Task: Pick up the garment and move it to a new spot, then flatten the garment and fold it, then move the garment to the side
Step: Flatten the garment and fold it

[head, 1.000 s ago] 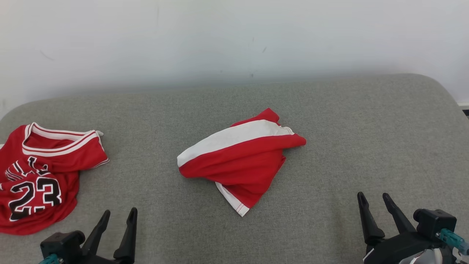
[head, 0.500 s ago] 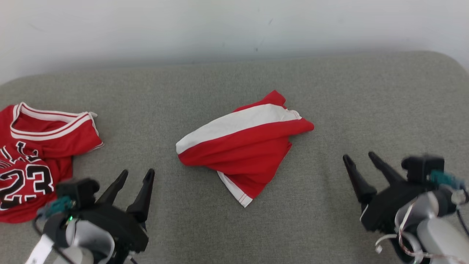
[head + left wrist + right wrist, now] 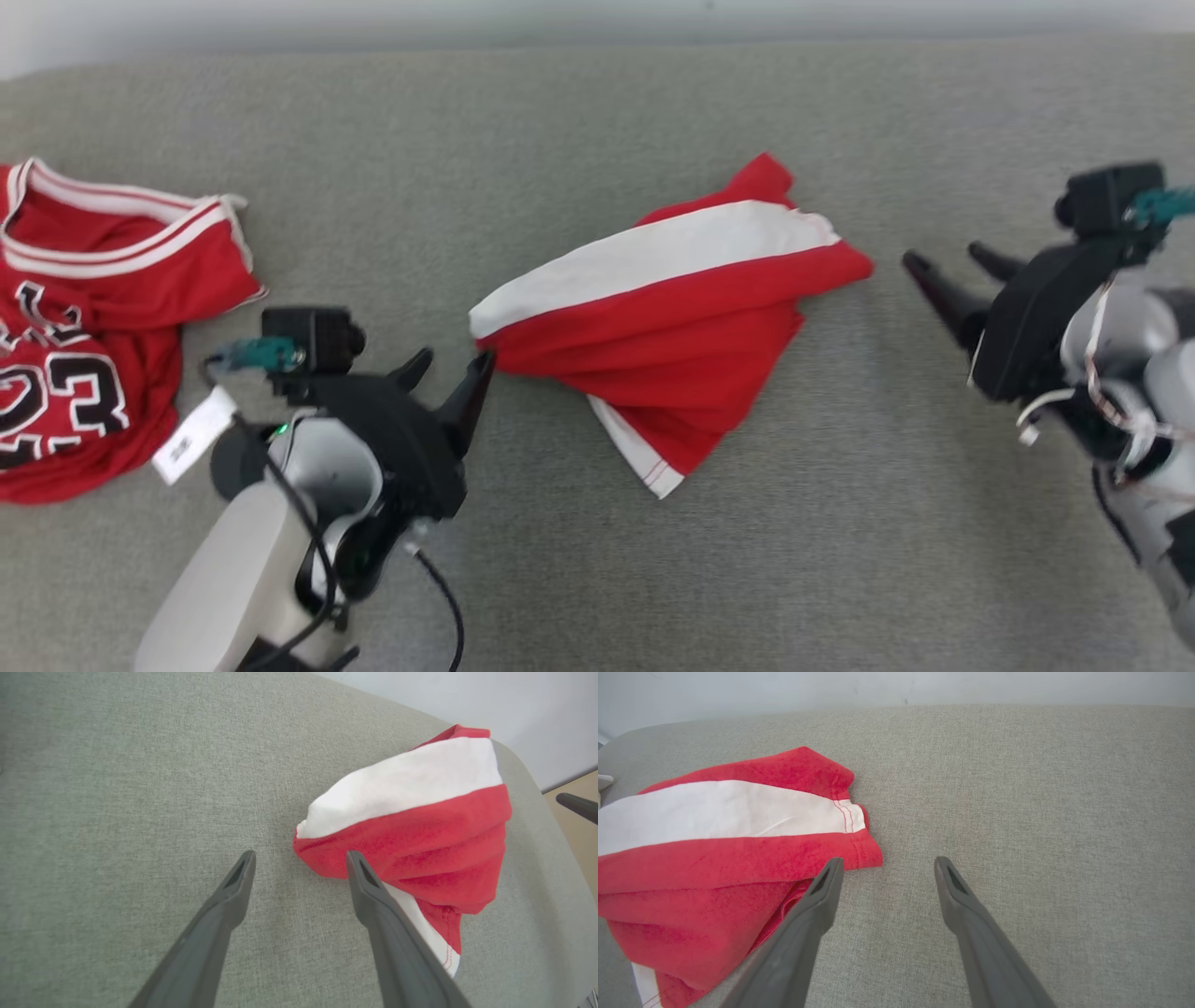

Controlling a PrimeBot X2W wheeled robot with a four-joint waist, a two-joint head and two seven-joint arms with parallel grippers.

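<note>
The garment (image 3: 672, 345) is a red cloth with a broad white band across its upper part and a narrow white, red-stitched hem at its lowest corner. It lies crumpled and loosely folded over itself on the grey cushion (image 3: 597, 579), with soft creases in the red. Its left end sits just beside the fingertips of the left gripper (image 3: 450, 366); contact cannot be told. Its pointed right end lies near the fingers of the right gripper (image 3: 939, 254), apart from them.

Garment (image 3: 672, 355) soft matt cloth; couch (image 3: 840, 560) coarse weave
</note>
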